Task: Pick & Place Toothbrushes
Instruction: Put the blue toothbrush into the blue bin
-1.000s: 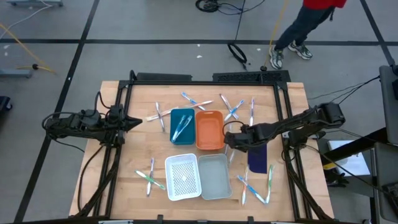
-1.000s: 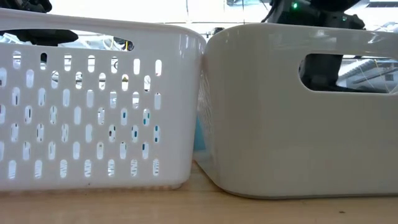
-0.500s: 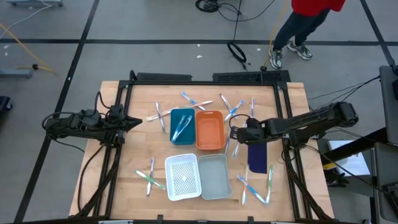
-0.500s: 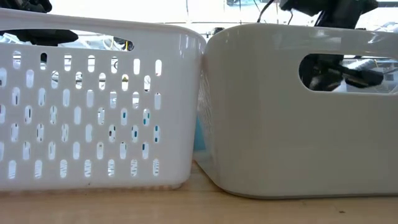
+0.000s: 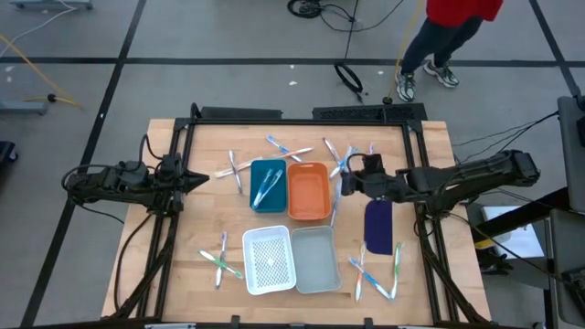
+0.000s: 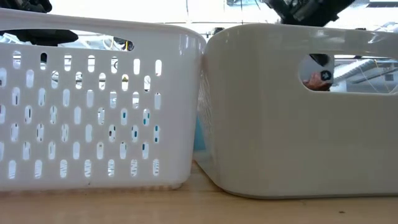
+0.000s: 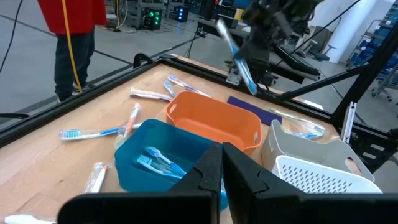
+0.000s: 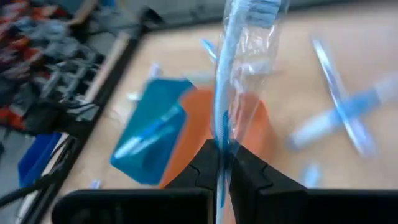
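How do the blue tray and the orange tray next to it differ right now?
The blue tray already holds toothbrushes; the orange tray looks empty. The blue one sits nearer the left arm, the orange nearer the right gripper, which holds a wrapped toothbrush. Both are similar small trays, side by side.

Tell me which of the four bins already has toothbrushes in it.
The blue bin, left of the orange bin: it holds toothbrushes, while the orange one looks empty.
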`<action>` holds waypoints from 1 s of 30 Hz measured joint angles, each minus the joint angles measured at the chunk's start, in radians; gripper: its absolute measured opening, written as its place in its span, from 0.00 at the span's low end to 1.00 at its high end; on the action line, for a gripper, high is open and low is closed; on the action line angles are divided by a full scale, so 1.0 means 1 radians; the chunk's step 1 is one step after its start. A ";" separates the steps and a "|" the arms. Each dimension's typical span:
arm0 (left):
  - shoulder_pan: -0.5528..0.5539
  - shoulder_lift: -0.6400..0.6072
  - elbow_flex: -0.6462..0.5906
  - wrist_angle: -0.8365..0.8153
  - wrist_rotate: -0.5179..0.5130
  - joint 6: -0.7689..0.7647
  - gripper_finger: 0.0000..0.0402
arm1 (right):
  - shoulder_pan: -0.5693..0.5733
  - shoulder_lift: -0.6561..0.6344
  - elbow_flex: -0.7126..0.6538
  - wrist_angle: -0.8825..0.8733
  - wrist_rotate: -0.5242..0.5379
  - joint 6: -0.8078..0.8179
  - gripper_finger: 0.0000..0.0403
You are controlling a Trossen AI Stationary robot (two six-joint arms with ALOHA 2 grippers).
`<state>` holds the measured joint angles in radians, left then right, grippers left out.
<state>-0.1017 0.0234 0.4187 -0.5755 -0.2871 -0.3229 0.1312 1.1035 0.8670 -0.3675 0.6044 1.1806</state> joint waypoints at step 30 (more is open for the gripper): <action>0.000 0.000 0.000 0.000 -0.003 -0.039 0.04 | -0.028 0.000 0.001 0.472 -0.112 -1.114 0.03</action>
<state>-0.1016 0.0235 0.4187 -0.5754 -0.2898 -0.3622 0.1033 1.1038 0.8680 0.1043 0.4928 0.0664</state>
